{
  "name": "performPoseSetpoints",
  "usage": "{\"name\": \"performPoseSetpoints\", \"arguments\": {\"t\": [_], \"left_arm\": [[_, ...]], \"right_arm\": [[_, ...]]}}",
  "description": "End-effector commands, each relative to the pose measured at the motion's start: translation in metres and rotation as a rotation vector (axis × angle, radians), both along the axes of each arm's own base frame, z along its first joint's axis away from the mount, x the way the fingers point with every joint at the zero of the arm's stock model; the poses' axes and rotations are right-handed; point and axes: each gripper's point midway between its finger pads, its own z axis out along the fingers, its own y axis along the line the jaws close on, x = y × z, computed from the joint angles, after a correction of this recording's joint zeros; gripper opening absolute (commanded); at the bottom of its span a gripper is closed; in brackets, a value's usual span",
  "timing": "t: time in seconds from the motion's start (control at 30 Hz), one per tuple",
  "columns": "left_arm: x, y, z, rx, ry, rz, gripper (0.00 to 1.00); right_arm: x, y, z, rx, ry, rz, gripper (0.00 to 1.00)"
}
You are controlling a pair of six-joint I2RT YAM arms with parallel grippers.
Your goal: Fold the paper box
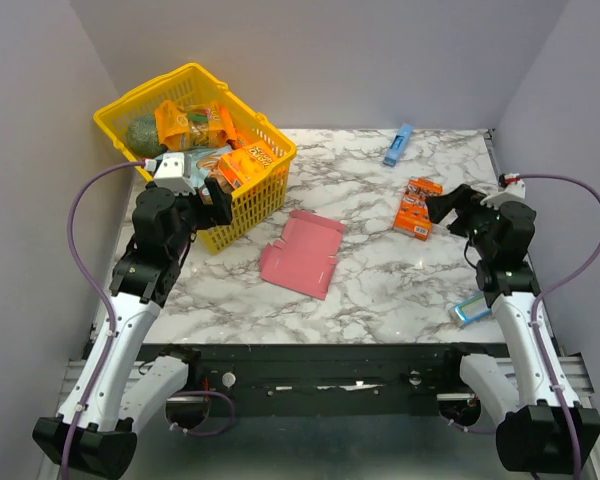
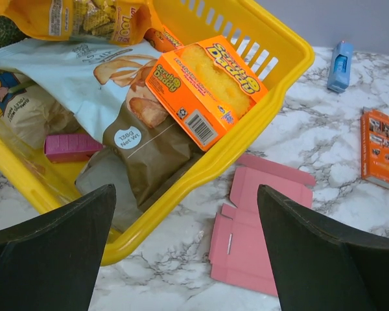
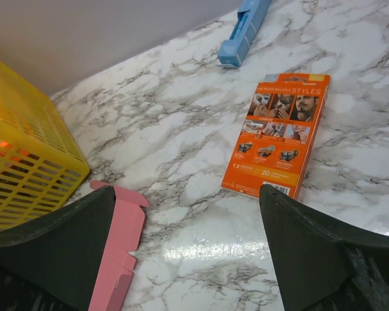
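The paper box [image 1: 302, 253] is a flat pink cut-out sheet with flaps, lying unfolded on the marble table just right of the yellow basket. The left wrist view shows the paper box [image 2: 259, 240] below and right of the basket rim. The right wrist view shows only the edge of the paper box [image 3: 117, 253], behind the left finger. My left gripper [image 1: 218, 200] hovers at the basket's near corner, left of the sheet, open and holding nothing [image 2: 187, 191]. My right gripper [image 1: 442, 208] hangs beside the orange box, well right of the sheet, open and holding nothing [image 3: 187, 189].
The yellow basket [image 1: 263, 198] at the back left holds snack bags, an orange snack box [image 2: 204, 87] and a small pink rectangle [image 2: 71, 146]. An orange printed box [image 1: 418, 207] and a slim blue box [image 1: 398, 145] lie at the right. A small light-blue item [image 1: 472, 312] sits by the right arm.
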Motion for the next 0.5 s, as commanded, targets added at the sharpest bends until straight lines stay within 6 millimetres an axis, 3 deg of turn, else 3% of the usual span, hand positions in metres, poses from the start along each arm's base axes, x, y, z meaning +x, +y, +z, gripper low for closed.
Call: {"name": "performPoseSetpoints", "arguments": {"t": [0.0,0.17,0.2,0.47], "left_arm": [[0.009,-0.006,0.033,-0.007,-0.07,-0.026,0.99],[0.014,-0.015,0.03,-0.012,-0.068,-0.08,0.99],[0.013,-0.016,0.018,-0.009,-0.051,-0.088,0.99],[0.013,-0.02,-0.01,-0.009,-0.019,-0.112,0.99]], "right_arm": [[-0.01,0.015,0.019,0.006,0.03,0.078,1.0],[-0.027,0.053,0.002,0.021,0.147,0.161,1.0],[-0.029,0.062,-0.006,0.014,0.176,0.175,1.0],[-0.047,0.148,-0.087,0.013,0.454,0.326,0.95]]}}
